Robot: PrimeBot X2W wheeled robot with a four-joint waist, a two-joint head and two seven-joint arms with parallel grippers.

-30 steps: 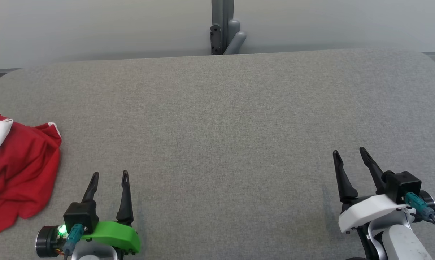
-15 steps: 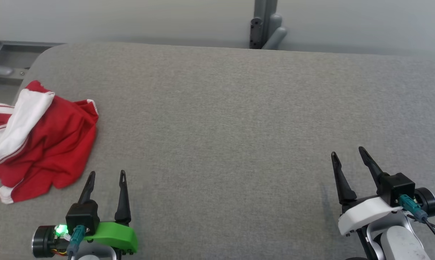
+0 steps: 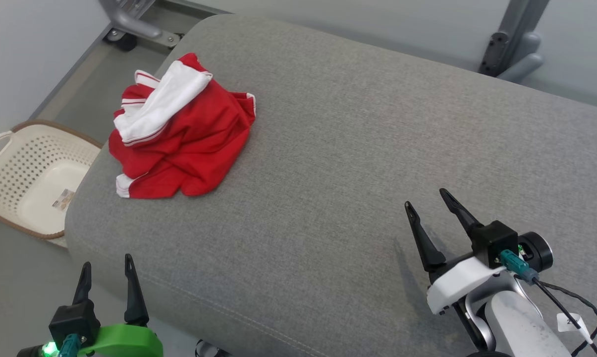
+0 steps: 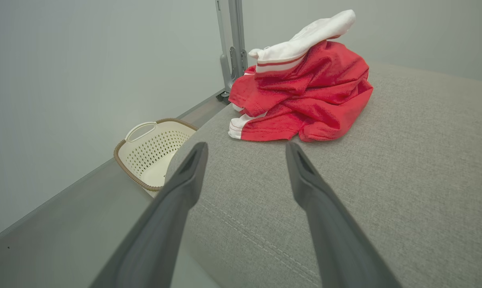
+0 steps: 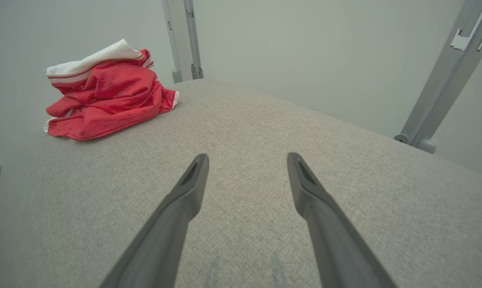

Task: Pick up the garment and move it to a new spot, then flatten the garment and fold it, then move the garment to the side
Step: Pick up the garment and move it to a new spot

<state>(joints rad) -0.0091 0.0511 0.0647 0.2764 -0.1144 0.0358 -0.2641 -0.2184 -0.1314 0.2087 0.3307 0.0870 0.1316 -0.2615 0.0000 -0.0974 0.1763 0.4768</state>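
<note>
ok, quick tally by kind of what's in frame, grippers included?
Crumpled red and white fabric garment: 1
Cream perforated plastic laundry basket: 1
Grey fabric-covered table: 1
Dark two-fingered grippers: 2 (left gripper, right gripper, both open and holding nothing)
Total: 5

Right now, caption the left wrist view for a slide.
Open left claw aimed at a crumpled red-and-white garment on the grey cushion, a basket on the floor beside it.
</note>
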